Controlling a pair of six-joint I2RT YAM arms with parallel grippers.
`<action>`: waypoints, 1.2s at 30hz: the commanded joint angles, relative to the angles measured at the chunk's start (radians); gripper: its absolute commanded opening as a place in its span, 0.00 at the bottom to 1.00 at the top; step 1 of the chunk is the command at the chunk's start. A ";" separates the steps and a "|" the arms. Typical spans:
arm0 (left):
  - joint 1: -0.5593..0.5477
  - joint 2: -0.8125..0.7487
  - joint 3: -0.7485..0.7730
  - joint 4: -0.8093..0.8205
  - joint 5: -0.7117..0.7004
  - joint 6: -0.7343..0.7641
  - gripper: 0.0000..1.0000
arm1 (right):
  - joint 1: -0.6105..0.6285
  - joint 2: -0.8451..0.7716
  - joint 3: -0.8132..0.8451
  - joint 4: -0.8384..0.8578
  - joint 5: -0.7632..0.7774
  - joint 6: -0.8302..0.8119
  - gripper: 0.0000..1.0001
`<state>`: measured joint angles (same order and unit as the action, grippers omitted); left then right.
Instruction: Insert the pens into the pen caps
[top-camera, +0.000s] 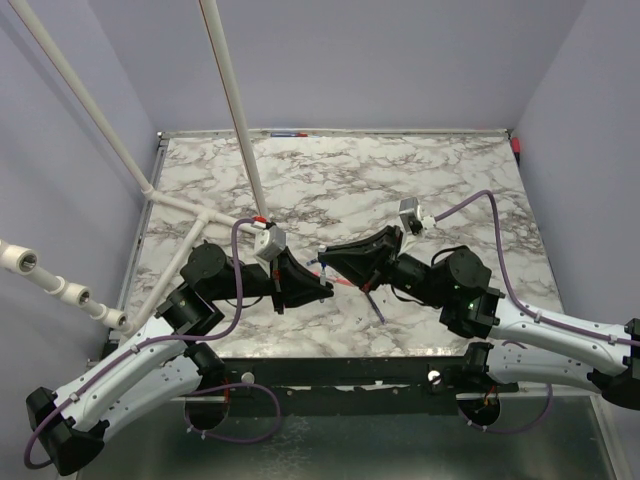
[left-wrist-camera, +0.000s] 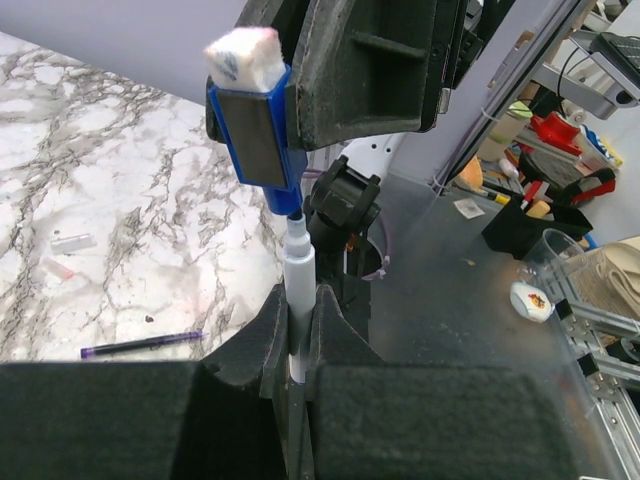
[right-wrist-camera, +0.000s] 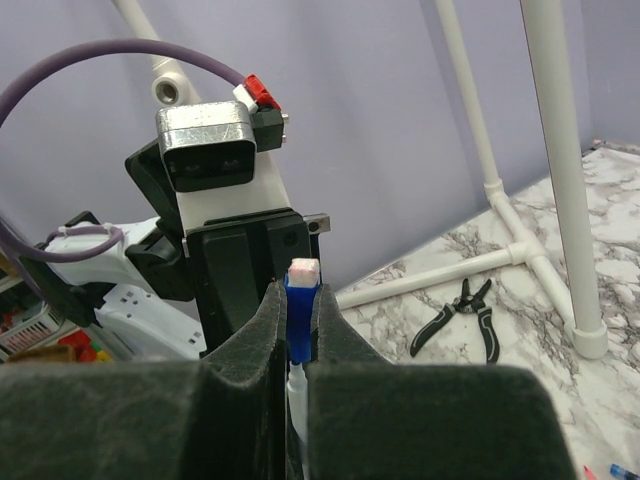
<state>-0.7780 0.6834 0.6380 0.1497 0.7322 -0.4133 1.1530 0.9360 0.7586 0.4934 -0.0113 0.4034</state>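
Step in hand: mating one pen w/ its cap, held in the air betw. the two arms over the near-centre of the marble table (top-camera: 420, 180)

- left gripper (left-wrist-camera: 298, 320): jaws clamped on the whitish barrel of the pen (left-wrist-camera: 298, 275)
- right gripper (right-wrist-camera: 297, 300): jaws clamped on the blue cap (left-wrist-camera: 282, 195), which has a whitish-pink plug at its closed end
- Pen's dark nose sits at the cap mouth. A short thin neck shows betw. barrel and cap, so judged partly in, not seated. Depth inside the cap can't be read

Next move (judgement): press the two together along their shared axis, barrel and cap in line, both grips firm. Any tilt is likely to jam the nose or slide the thin barrel thru the pads. After that, one side lets go & the capped pen gets set down

Left to do: a dark pen (top-camera: 375, 306) lies on the marble just near-right of the grippers, cap state not readable. Sth reddish lies under the grippers in the top view, too small to name

Room: work sits close to the table's near edge, w/ wide bare marble to the far side & right. White pipes (top-camera: 235, 110) stand far-left, one coming down just behind the left wrist, so little swing room that way. Pliers (right-wrist-camera: 465, 318) lie by the pipe frame, well apart from the work
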 joint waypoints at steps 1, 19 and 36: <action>0.009 -0.010 -0.014 0.034 0.026 -0.008 0.00 | 0.007 0.000 -0.012 0.025 -0.022 -0.004 0.01; 0.014 -0.007 -0.015 0.037 0.018 -0.010 0.00 | 0.007 -0.012 -0.026 0.034 -0.029 -0.006 0.01; 0.020 -0.023 -0.019 0.056 -0.024 -0.028 0.00 | 0.008 -0.009 -0.096 0.071 -0.026 0.026 0.01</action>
<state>-0.7658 0.6827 0.6258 0.1558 0.7315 -0.4305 1.1530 0.9337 0.6971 0.5522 -0.0246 0.4194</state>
